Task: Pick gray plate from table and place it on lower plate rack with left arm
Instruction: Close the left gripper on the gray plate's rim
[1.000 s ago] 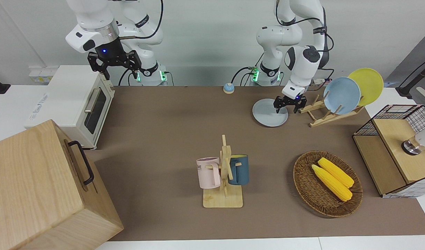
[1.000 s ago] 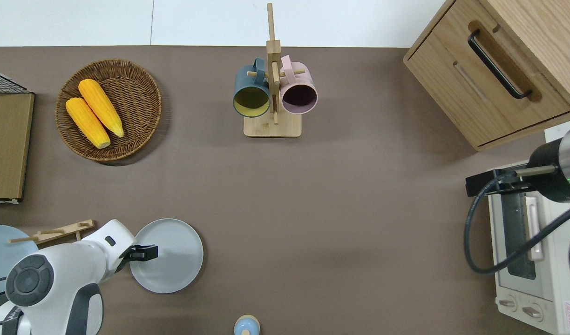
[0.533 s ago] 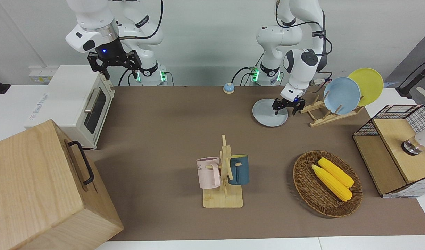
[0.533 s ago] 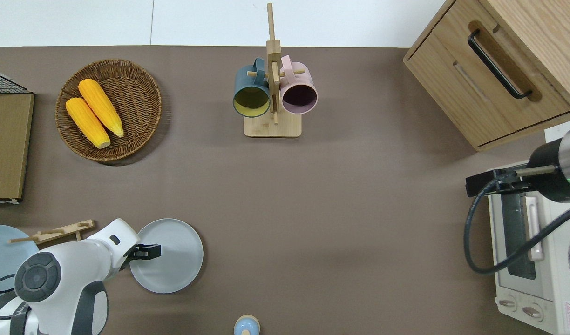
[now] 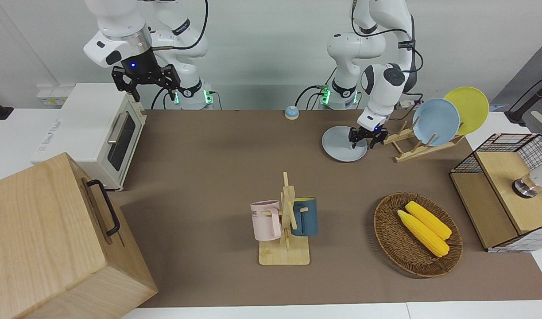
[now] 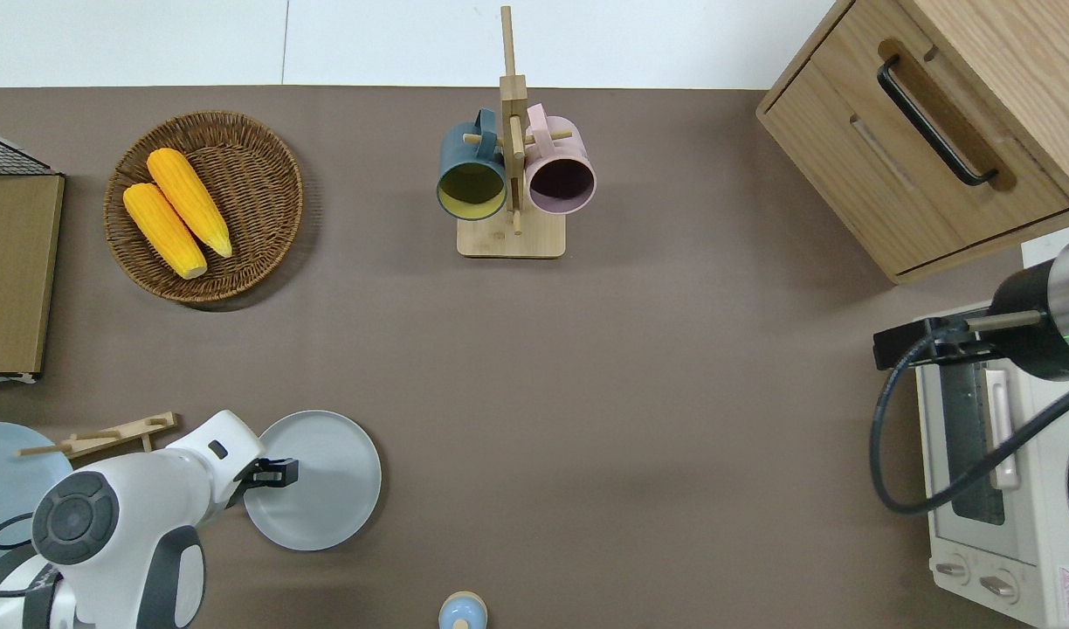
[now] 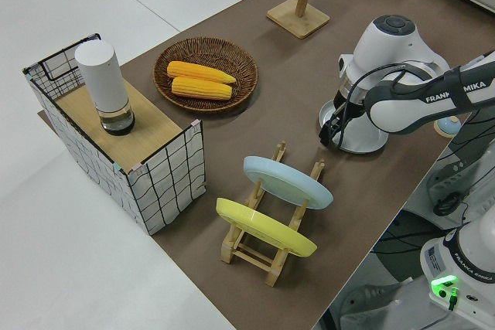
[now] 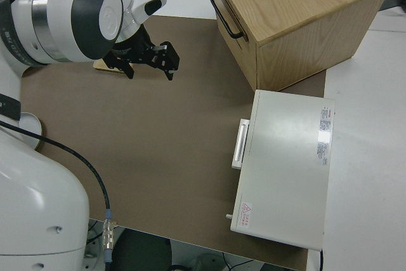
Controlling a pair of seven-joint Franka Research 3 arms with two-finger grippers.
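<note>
On the long brown table [image 6: 587, 393], seen from straight above with twelve o'clock farthest from the robots, a round pale gray plate [image 6: 325, 480] is lying flat at about seven o'clock from the middle. It is sitting near the robots' edge, toward the left arm's end of the table.

The left arm's black two-finger gripper [image 6: 277, 473] is hanging low over the nine o'clock edge of the gray plate. Its fingers are standing wide apart and are not gripping the gray plate. I cannot tell if a finger is touching the rim.

The small slanted light-wood plate rack [image 6: 106, 434] is standing just beside the gray plate, at its nine o'clock. The gray plate is not touching it. A bright sky-blue plate [image 5: 435, 122] and a yellow plate [image 5: 468, 108] are leaning in the rack's slots at the end farthest from the gray plate. The slots nearest the gray plate are holding nothing.

A round brown woven basket [image 6: 272, 140] is sitting at eleven o'clock from the gray plate, well apart from it. A wooden mug tree [image 6: 510, 236] is standing at one o'clock from the gray plate.

The right arm is parked. Its black gripper [image 5: 145, 84] is holding its fingers wide apart, with nothing between them.
</note>
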